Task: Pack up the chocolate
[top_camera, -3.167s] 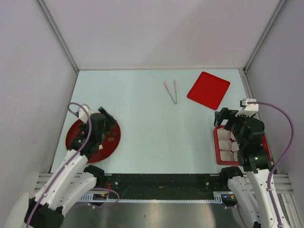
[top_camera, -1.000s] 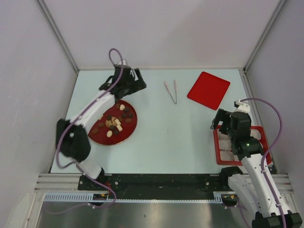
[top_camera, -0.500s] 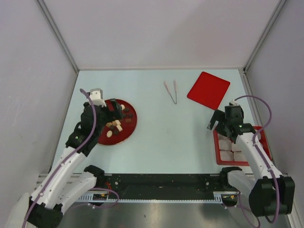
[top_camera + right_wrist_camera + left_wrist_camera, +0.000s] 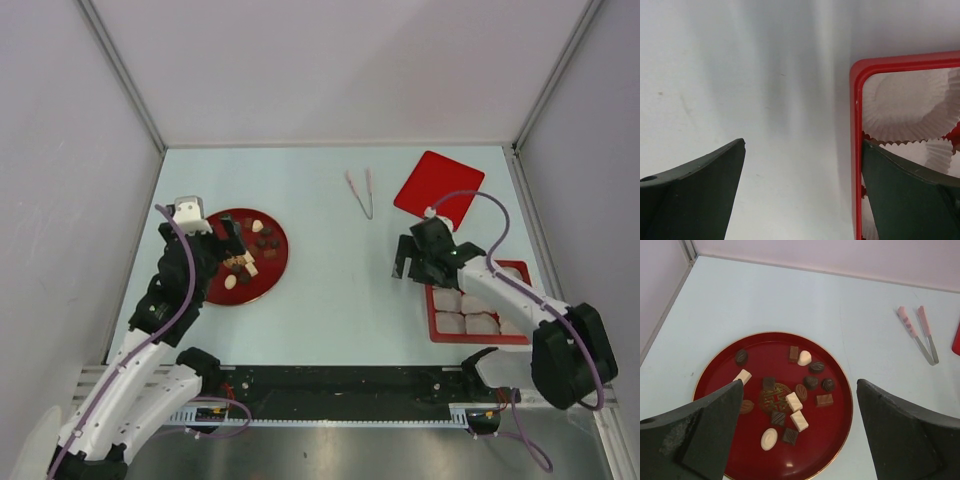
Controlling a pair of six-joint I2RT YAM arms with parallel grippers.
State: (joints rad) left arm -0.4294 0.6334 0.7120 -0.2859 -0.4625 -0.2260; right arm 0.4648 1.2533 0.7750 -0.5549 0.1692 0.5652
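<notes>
**Clerk:** Progress on the packing?

**Inspector:** None that shows. All the chocolate (image 4: 794,402) lies loose on the plate (image 4: 835,432) at the left of the table, dark and cream pieces mixed. I see no piece outside the plate.

**Clerk:** And the box?

**Inspector:** The box (image 4: 480,341) sits at the right, lined with cups (image 4: 462,303). The cup nearest the right wrist camera (image 4: 905,107) is empty, and from above the others show white only. The right arm hides the far part of the box, so I cannot vouch for that part.

**Clerk:** The grippers?

**Inspector:** The left gripper (image 4: 800,440) hangs above the plate with its jaws spread wide and nothing between them. The right gripper (image 4: 802,195) is likewise spread wide and holds nothing. It is low over the table at the box's left edge, one finger over the rim.

**Clerk:** The tools?

**Inspector:** The tongs (image 4: 368,208) lie on the table at the back, apart from both arms. A flat red sheet (image 4: 440,185), likely the lid, lies beyond the box.

**Clerk:** What remains?

**Inspector:** In my judgement, everything: each piece must go into a cup, and the lid must probably go on after.
</notes>
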